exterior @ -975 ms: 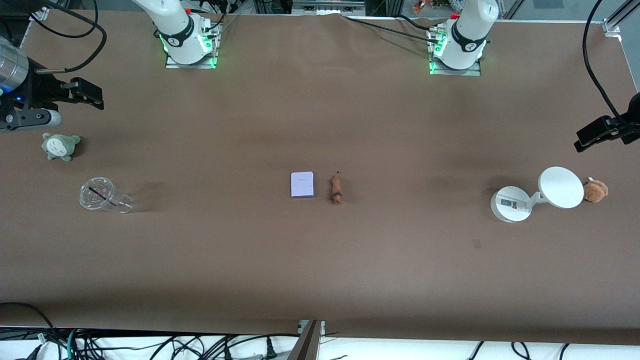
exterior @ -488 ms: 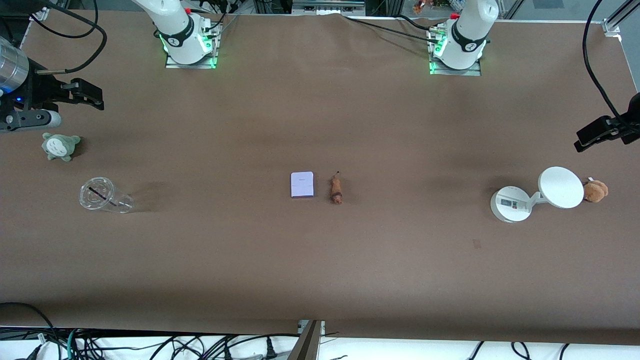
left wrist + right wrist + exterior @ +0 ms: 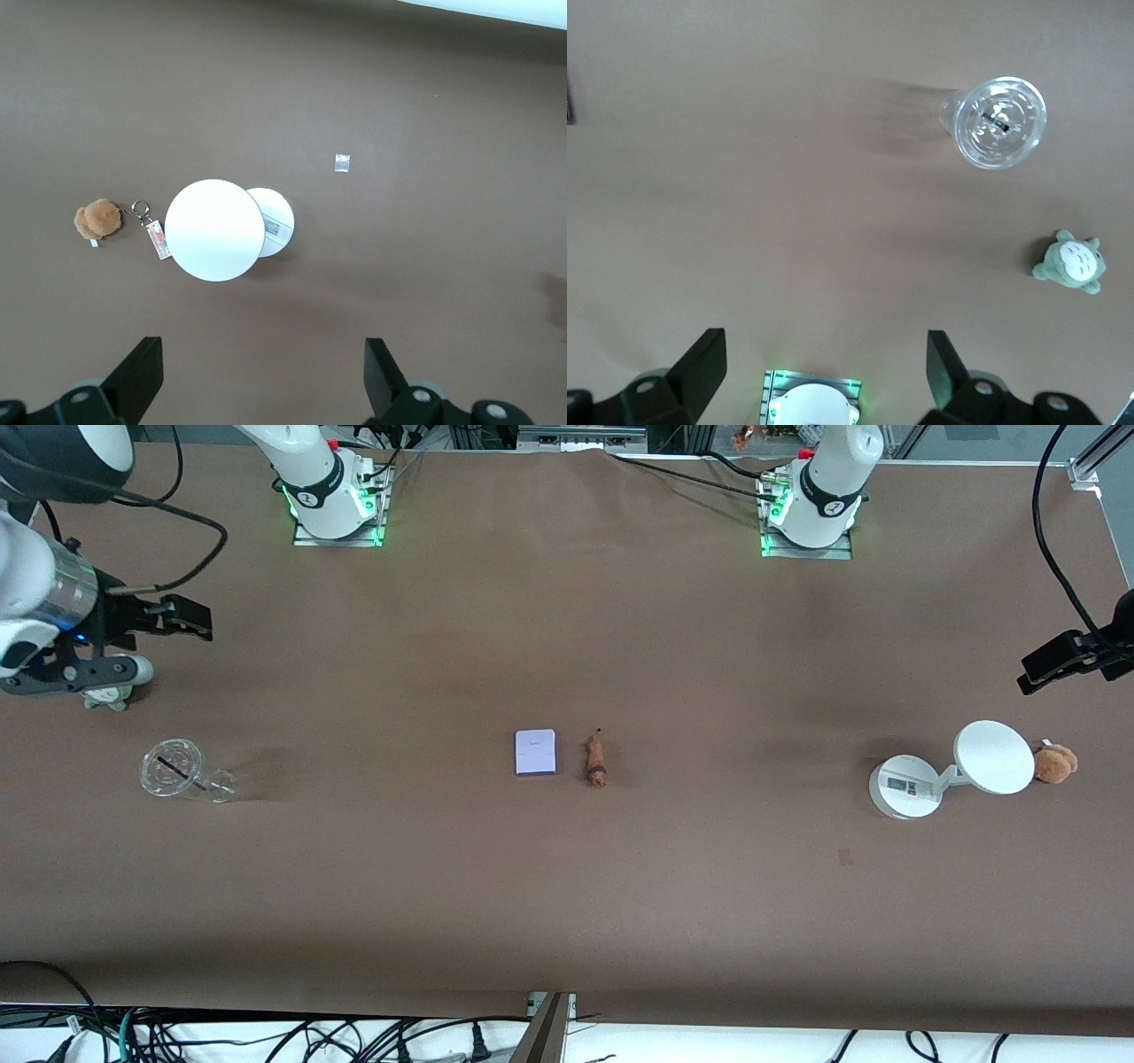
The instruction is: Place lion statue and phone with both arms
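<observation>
Both grippers wide open, nothing between the jaws. Right gripper [image 3: 190, 618] is up by the green plush [image 3: 1070, 263], left gripper [image 3: 1045, 666] over the white device [image 3: 221, 228]. Phone [image 3: 535, 752] & lion [image 3: 596, 762] lie mid-table, well clear of either. They're just beside each other, so jaws going for one prob nudge the other.

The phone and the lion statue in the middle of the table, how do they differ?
The phone is a flat, pale lavender slab, nearly square; the lion statue is a thin, elongated orange-brown figure with a dark band at its middle. The phone is the larger of the two. The phone lies toward the right arm's end, the lion statue toward the left arm's end. Both rest on the table side by side, apart, with no tool near them.
</observation>
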Controlling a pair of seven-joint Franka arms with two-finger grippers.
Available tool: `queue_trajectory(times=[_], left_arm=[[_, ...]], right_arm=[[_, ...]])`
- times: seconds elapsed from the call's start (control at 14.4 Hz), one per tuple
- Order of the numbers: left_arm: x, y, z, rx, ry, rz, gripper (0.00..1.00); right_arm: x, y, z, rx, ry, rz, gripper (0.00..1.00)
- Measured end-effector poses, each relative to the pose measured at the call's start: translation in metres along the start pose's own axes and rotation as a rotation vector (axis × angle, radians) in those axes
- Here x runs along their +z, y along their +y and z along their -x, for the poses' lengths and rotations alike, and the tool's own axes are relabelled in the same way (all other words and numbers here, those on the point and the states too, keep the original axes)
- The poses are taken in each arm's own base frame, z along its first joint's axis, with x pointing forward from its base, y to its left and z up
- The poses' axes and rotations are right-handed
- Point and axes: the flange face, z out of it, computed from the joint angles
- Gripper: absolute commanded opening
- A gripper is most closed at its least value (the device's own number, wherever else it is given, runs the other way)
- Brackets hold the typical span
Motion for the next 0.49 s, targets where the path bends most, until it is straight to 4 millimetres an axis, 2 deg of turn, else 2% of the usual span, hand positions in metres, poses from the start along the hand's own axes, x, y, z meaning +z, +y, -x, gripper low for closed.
queue_trajectory(times=[0.21, 0.49], left_arm=[[0.0, 0.0, 0.0, 0.0, 0.0, 0.0, 1.0], [-0.0003, 0.0003, 0.0, 0.001, 0.001, 0.0, 1.0]], right_arm=[[0.0075, -0.0007, -0.0078, -0.001, -0.004, 0.001, 1.0], [0.0042, -0.0005, -0.0077, -0.001, 0.003, 0.002, 1.0]])
